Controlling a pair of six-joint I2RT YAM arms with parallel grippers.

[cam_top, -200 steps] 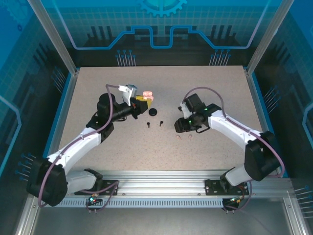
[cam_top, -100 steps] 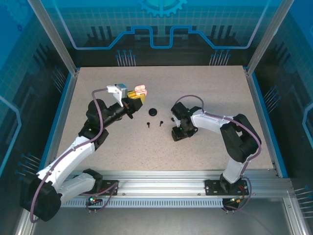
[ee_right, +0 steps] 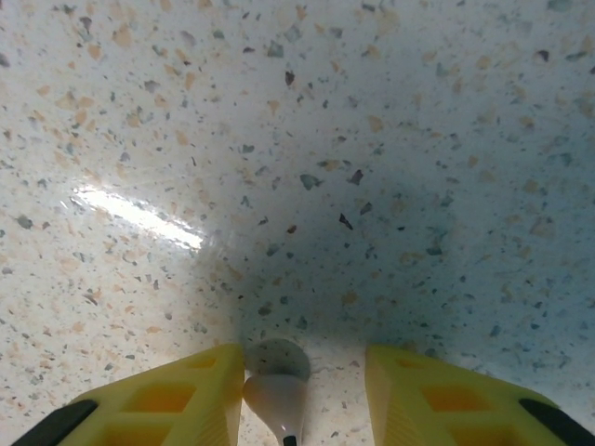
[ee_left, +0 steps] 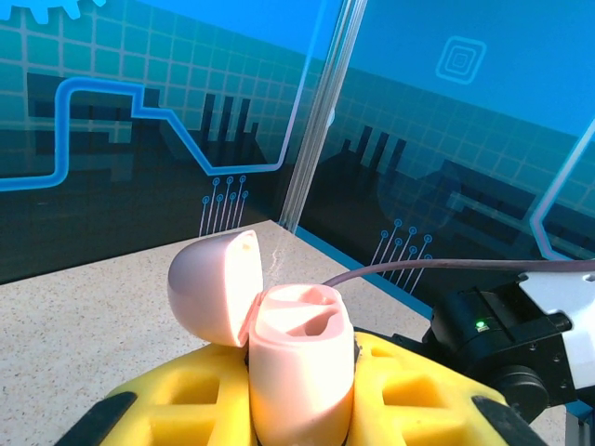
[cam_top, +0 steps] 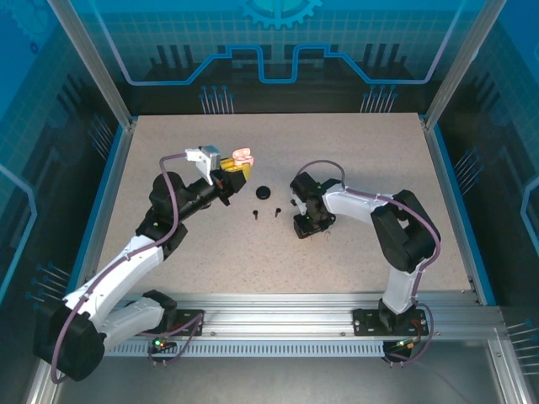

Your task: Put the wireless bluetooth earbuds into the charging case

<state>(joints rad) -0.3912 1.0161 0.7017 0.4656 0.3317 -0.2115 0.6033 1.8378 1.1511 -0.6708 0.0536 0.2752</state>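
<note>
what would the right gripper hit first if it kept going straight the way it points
Probably the table: the right gripper points down at it from close, with a pale earbud lying between its fingers.

The left arm [cam_top: 126,261] stretches forward from its base, its gripper [cam_top: 234,171] lifted off the table and clamped tight on a case [ee_left: 297,372]. The right arm [cam_top: 370,206] folds sharply at the elbow and reaches left. Its gripper [cam_top: 308,231] points straight down at the table, jaws apart around an earbud [ee_right: 279,395] that touches only one finger [ee_right: 186,395].
</note>
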